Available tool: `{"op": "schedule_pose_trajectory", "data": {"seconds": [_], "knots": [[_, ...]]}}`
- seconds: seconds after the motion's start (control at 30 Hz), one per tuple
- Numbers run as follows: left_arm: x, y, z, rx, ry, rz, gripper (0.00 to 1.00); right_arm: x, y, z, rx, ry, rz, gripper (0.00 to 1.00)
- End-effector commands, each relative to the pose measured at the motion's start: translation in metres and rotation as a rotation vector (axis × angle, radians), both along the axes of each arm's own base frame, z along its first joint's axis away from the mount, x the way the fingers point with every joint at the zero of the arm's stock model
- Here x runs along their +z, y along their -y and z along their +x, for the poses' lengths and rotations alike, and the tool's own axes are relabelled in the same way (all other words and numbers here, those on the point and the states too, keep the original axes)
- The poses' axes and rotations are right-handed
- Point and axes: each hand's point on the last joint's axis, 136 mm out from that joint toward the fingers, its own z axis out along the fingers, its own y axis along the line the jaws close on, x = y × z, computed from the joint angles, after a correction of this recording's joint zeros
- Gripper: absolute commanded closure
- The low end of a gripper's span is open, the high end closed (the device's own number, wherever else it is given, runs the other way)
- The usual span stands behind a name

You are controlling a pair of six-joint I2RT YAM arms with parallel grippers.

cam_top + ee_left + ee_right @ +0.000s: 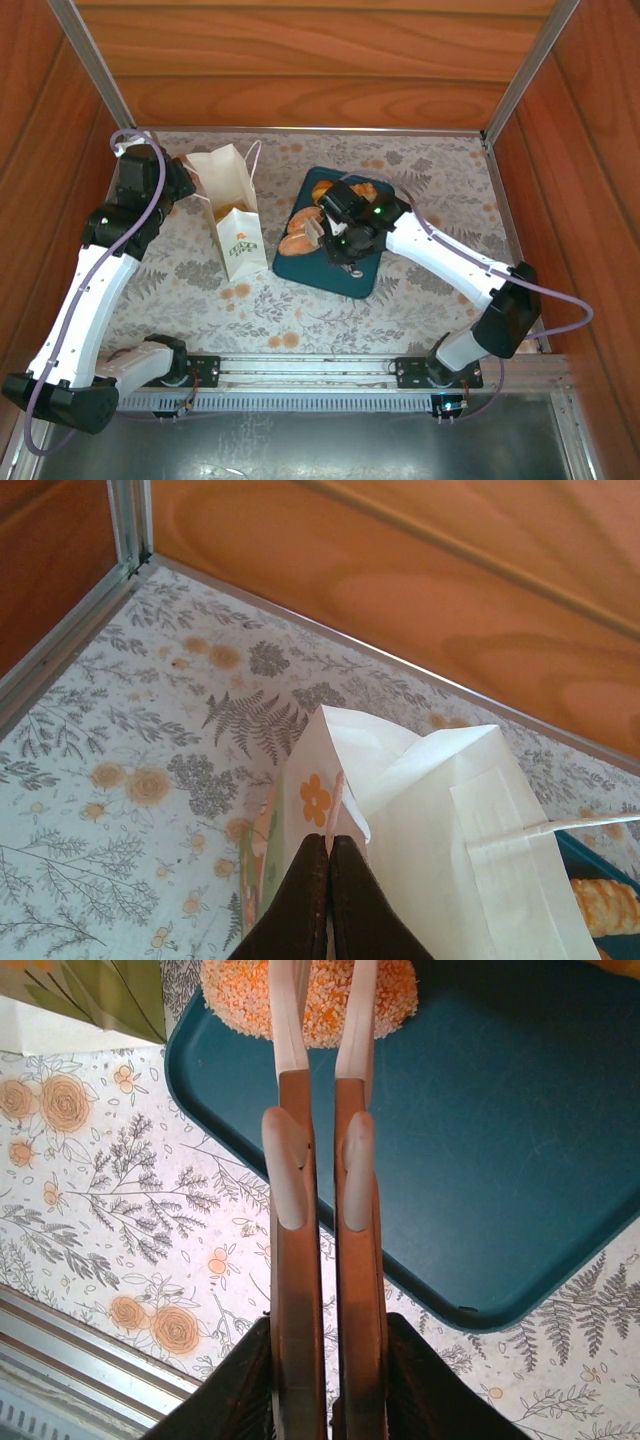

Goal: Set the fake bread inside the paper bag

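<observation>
Wood-panelled walls close in a table (200, 300) covered with a floral cloth. A dark teal tray (347, 278) lies near the table's middle, reaching toward the far edge. The paper bag (232, 215) stands just beside the tray's left edge. The fake bread (300, 238) sits in the tray's far-left part. The left gripper (328, 842) is clenched on the bag's handle. The right gripper (320, 1000) hangs over a crumb-coated roll (235, 995) on the tray. Its fingers (288, 1030) are drawn nearly together, and they are not grasping the roll.
</observation>
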Motion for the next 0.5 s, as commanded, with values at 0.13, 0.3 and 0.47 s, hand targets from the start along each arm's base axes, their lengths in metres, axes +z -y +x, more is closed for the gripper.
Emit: {"op": "schedule_pose_trajectory", "data": {"seconds": [0.13,0.3,0.47], "knots": [[0.010,0.003,0.003,-0.009,0.026,-0.024,1.00,0.025,0.025,0.019,-0.116,0.045,0.033,0.78],[0.010,0.003,0.003,-0.010,0.026,-0.025,1.00,0.029,0.050,0.039,-0.205,0.034,0.056,0.77],[0.010,0.004,0.004,-0.013,0.027,-0.027,1.00,0.029,0.073,0.064,-0.316,0.005,0.104,0.73]]}}
